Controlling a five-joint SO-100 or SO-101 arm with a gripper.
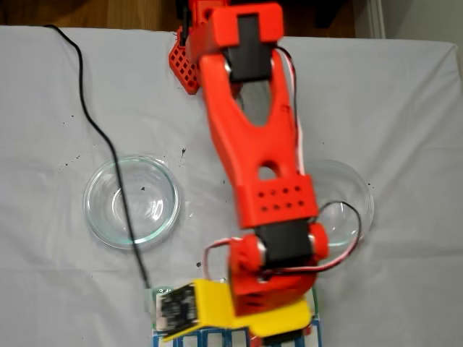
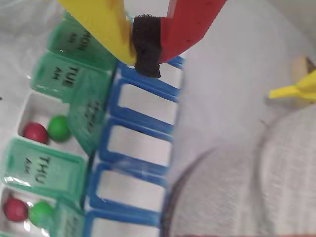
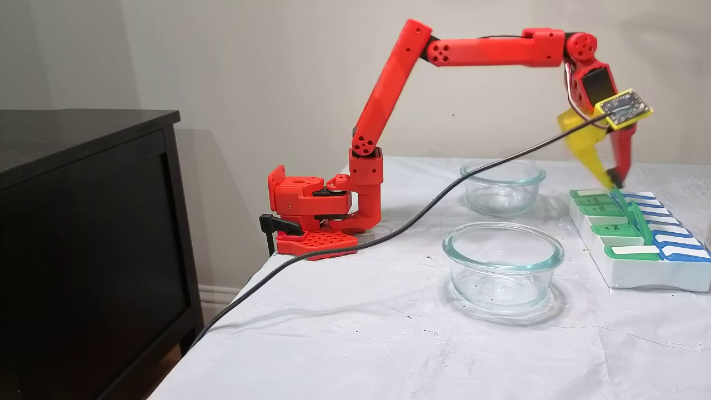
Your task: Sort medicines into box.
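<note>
Sorting seems nearly done: medicines (image 2: 47,130) fill two box (image 2: 133,148) compartments, both dishes (image 3: 502,266) look empty, gripper (image 2: 146,47) closed on nothing.

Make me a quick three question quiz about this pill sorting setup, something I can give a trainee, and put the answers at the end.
1. True or false: in the wrist view, each open compartment of the pill organizer that shows balls holds one red and one green.
2. How many glass dishes stand on the table in the fixed view from the side?
3. Multiple choice: the gripper fingertips are A) spread wide over a dish, B) closed together above the organizer, C) resting flat on the cloth.

Key
1. True: a red ball beside a green ball, and another such pair lower down.
2. Two: the near dish and the far dish.
3. B.
</note>
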